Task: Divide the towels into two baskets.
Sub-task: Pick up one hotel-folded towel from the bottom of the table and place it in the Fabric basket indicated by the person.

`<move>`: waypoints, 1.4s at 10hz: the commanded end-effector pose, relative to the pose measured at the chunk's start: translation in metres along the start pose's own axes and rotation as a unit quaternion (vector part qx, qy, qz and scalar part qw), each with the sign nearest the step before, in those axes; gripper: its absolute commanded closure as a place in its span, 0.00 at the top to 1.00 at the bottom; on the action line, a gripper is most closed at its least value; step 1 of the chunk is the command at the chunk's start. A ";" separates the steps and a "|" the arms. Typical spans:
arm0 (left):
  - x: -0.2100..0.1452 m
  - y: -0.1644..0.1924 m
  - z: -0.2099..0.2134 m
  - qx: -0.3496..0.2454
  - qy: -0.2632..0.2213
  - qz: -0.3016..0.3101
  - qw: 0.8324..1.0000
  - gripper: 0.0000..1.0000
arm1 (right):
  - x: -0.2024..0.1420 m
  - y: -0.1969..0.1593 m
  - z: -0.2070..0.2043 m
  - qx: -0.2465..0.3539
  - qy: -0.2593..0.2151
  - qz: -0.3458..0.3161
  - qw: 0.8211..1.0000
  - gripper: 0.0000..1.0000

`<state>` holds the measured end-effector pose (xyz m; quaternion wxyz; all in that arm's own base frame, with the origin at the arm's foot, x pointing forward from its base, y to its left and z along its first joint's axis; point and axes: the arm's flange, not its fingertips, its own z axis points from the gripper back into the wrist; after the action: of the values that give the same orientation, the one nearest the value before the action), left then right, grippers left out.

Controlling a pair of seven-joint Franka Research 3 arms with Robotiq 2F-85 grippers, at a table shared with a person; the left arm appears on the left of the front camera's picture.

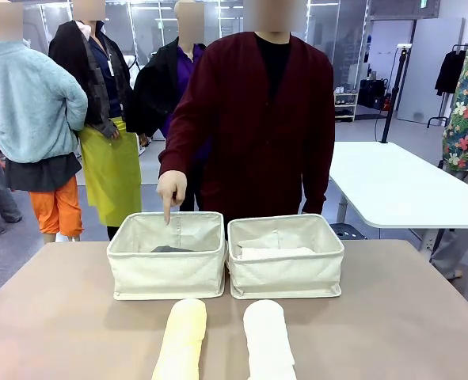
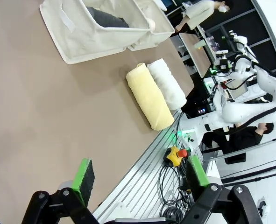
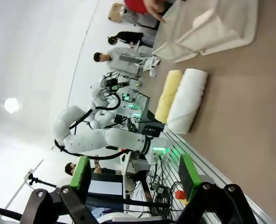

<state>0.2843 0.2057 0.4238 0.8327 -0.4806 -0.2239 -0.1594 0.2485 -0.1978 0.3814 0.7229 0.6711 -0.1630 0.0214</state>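
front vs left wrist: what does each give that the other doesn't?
Front: a person's hand pointing down into the left cream canvas basket; a pale towel in the right cream canvas basket.
Left wrist: the left pincer, open; a yellow box with a red button beyond the table edge.
Both: dark grey towel in left basket; pale yellow rolled terry towel beside white rolled terry towel.

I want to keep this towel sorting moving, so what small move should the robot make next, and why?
Probably the left gripper should move over the yellow towel. The person's hand points down into the left basket, which holds the grey towel. The yellow towel lies on the table just in front of that basket, and the gripper is open and empty.
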 end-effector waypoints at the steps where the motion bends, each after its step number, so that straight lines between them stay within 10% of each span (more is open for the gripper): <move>1: -0.001 -0.001 0.002 -0.008 -0.009 -0.010 1.000 1.00 | 0.002 0.003 -0.001 -0.007 0.004 -0.008 1.000 0.95; 10: 0.000 0.000 0.000 0.000 0.000 0.000 1.000 1.00 | 0.002 0.003 -0.001 -0.007 0.004 -0.008 1.000 0.95; 14: 0.029 -0.063 -0.081 0.032 0.078 0.068 0.994 1.00 | 0.002 0.003 -0.001 -0.007 0.004 -0.008 1.000 0.95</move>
<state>0.3029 0.1345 0.4414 0.8615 -0.4641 -0.1428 -0.1485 0.2512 -0.1976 0.3784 0.7263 0.6683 -0.1596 0.0190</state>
